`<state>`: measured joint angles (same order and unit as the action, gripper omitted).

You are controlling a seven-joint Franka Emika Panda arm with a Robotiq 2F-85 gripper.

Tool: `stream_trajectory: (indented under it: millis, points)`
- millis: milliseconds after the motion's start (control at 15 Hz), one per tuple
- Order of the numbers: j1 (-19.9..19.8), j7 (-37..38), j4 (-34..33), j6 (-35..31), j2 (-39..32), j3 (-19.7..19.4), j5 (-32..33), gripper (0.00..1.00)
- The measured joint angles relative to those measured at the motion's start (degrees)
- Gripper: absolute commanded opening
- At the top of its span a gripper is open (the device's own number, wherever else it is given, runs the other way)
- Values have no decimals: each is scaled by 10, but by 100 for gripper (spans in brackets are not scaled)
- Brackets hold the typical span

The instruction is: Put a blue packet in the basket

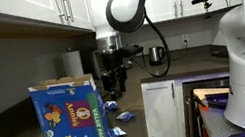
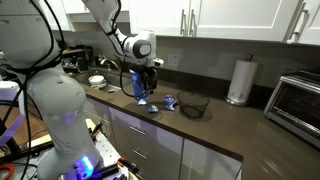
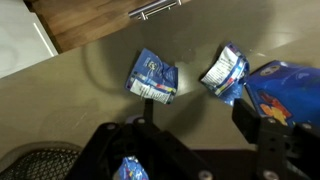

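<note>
Above the bench point(image 2: 235, 132), mid-frame in both exterior views, the tool point(image 1: 114, 80) hangs clear of the surface, beside the blue cardboard box point(image 1: 70, 118).

Tool state: in the wrist view the dark fingers fill the bottom of the frame, spread wide apart. A scrap of blue with white marks shows behind the left one, left of bottom centre. Read as the blue packet point(image 3: 128, 168), not held and lying on the bench.

Other packets: two loose packets lie flat on the bench in the wrist view, one at centre point(image 3: 152, 78) and one toward upper right point(image 3: 225, 72). They are apart from each other and not touched by the tool.

Basket point(image 2: 195, 108): dark and shallow, to the right of the tool in an exterior view and at lower left in the wrist view. Its contents cannot be made out.

Step in hand, as judged: pickup not done, the tool open above the bench.

Once a packet is held, the next move calls for a sideways carry, high enough to clear the loose packets and the basket rim. The tool should stop over the basket's middle and open there. The packet is light and crinkly, so it may cling to a finger or flutter off line.
</note>
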<state>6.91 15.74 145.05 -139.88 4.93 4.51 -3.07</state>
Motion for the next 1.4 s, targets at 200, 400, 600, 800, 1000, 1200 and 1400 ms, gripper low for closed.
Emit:
stream_trajectory:
  millis: [200,400,600,800,1000,1200,1400]
  points:
    - [0,0,18,-2,-17,8,1,100]
    - [0,2,34,-28,-44,10,16,100]
    - [0,16,47,-88,-74,6,65,100]
    - [0,37,53,-148,-103,-7,128,100]
    - [1,69,53,-192,-127,-32,204,89]
    - [4,90,51,-220,-143,-60,262,64]
    - [6,103,50,-238,-154,-74,293,42]
